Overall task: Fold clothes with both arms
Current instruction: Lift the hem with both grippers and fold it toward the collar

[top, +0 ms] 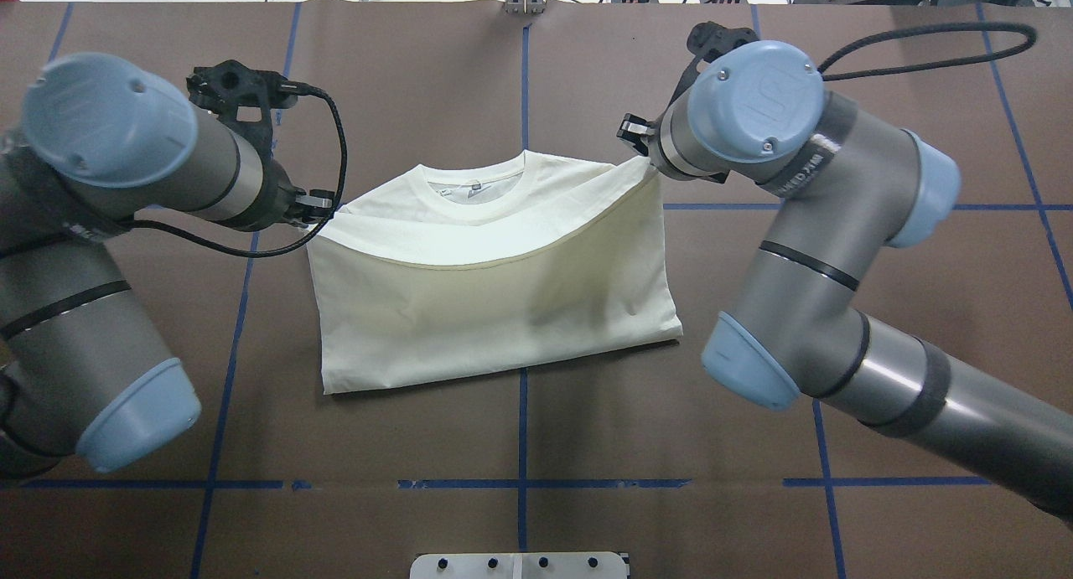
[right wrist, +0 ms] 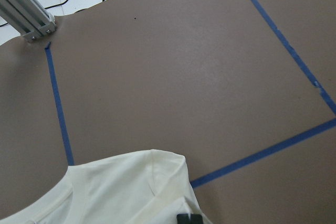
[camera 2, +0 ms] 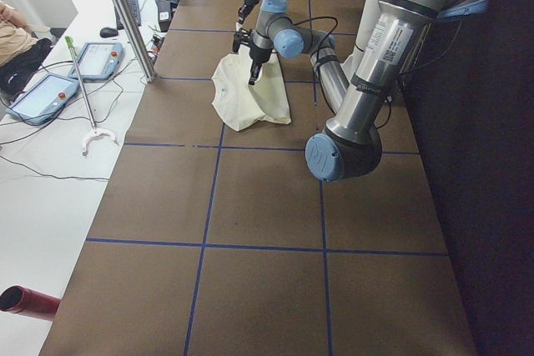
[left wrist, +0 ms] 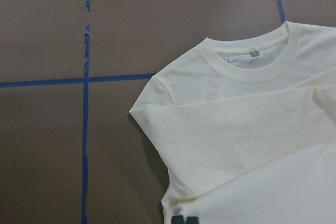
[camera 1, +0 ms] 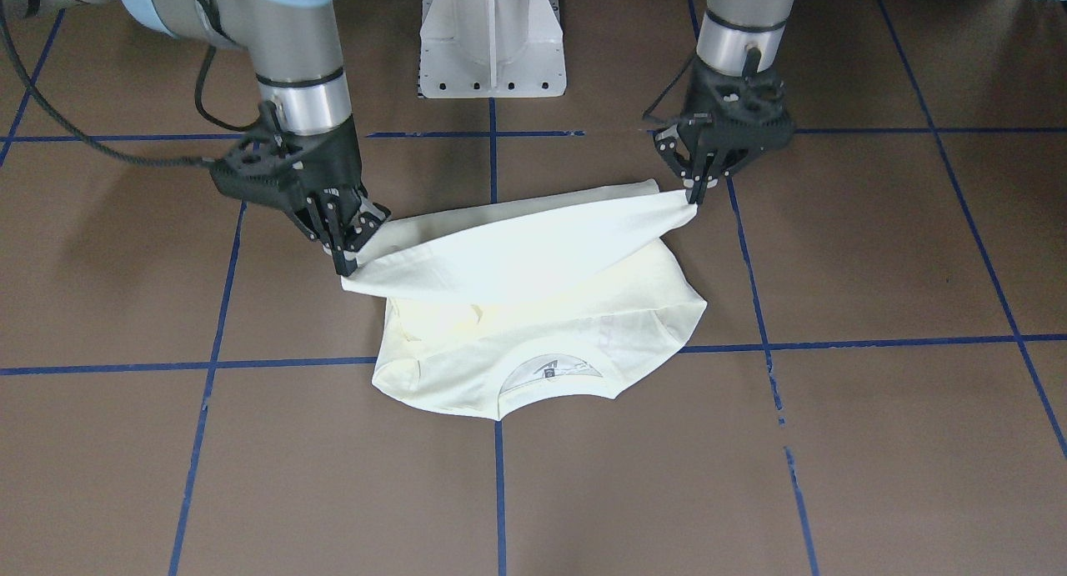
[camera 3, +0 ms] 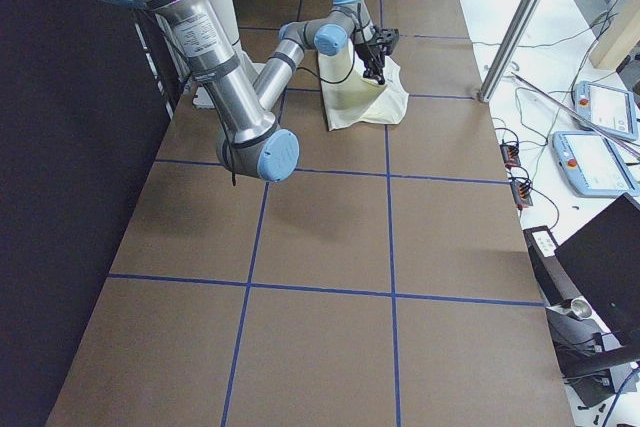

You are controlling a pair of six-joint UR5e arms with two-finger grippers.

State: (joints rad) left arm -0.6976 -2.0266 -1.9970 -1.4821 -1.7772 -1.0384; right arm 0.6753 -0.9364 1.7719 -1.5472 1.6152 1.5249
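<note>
T-shirt (top: 495,311): one, cream, plain side up, is lying mid-bench across a blue tape line (top: 521,411); its collar (top: 478,185) is facing the bench edge farthest from the robot.
fold: the lower half is doubling over the body, with the crease resting on the bench on the robot's side (a faint reddish trace is showing through the cloth near the collar in the front-facing view).
hem (top: 495,265): is hanging in a shallow sag between the two tools, raised off the layer below.
left tool (camera 1: 692,194): one; its fingers are pressing together on one hem corner, above the shirt's shoulder.
right tool (camera 1: 346,263): one; it is clamping the other hem corner, fingertips well above the bench.
left arm (top: 101,252) and right arm (top: 805,252): two in all, each reaching in from its own side of the shirt.
bench (camera 1: 875,443): one, brown, is carrying a grid of blue tape.
pedestal (camera 1: 492,42): one, white, is standing at the robot-side edge between the arms.
pendants (camera 2: 46,93): two are lying on the white surface beside the bench.
</note>
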